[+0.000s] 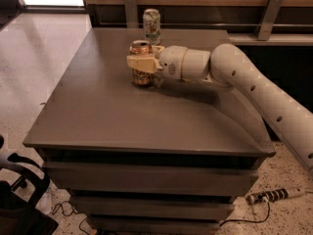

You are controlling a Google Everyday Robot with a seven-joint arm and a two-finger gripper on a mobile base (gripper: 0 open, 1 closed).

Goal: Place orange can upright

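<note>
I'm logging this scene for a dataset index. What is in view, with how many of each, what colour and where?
table: one, grey, filling the middle of the view
orange can: one, brownish-orange and cream, upright on the table's far half
pale can: one, white and green, upright at the table's far edge, behind the orange can
metal brackets: two, grey, on the wall behind the table
power strip: one, white, on the speckled floor at lower right
black object: one, partly cut off, on the floor at lower left
arm: one, cream-white, reaching in from the right over the table
gripper: one, cream, around the orange can
</note>
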